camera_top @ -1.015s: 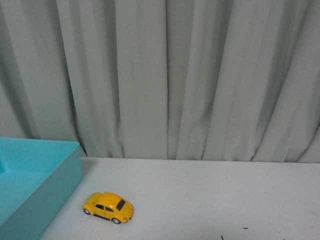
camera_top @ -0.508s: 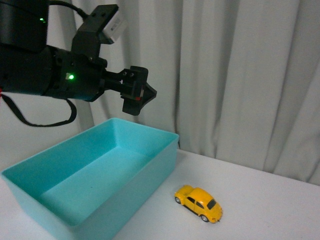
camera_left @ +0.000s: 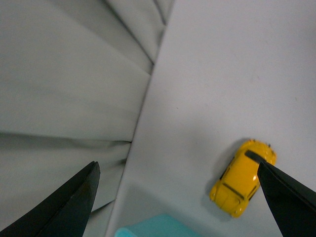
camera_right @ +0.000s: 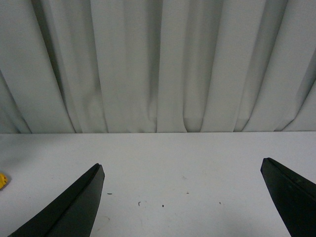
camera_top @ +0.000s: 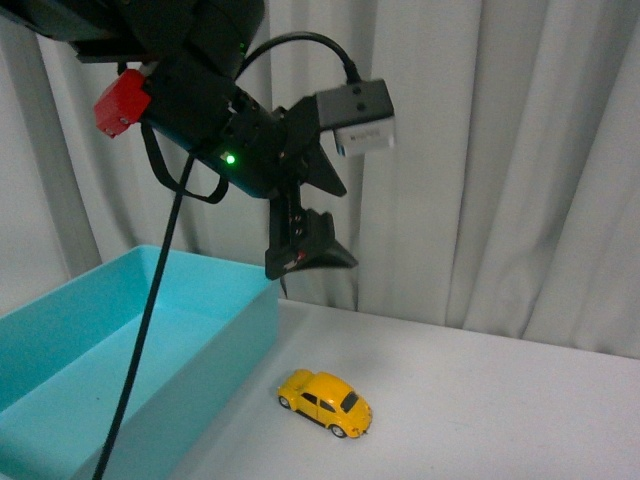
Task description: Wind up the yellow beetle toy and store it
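Soft, even, dim light. The pleated grey curtain shows gentle shading in its folds. The small glossy yellow toy car casts a faint, diffuse shadow on the white tabletop. The black robot arm is underexposed, with a green indicator lamp glowing on it. Detail is slightly soft.

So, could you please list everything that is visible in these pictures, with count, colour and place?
yellow beetle toy: one, yellow, on the table just right of the bin, not touching it.
bin: one, turquoise, open top, on the table at the left.
table: one, white, foreground.
curtain: one, grey, pleated, behind the table.
left gripper: one, black, open, raised above the table near the toy.
right gripper: one, black, open, over the table, facing the curtain.
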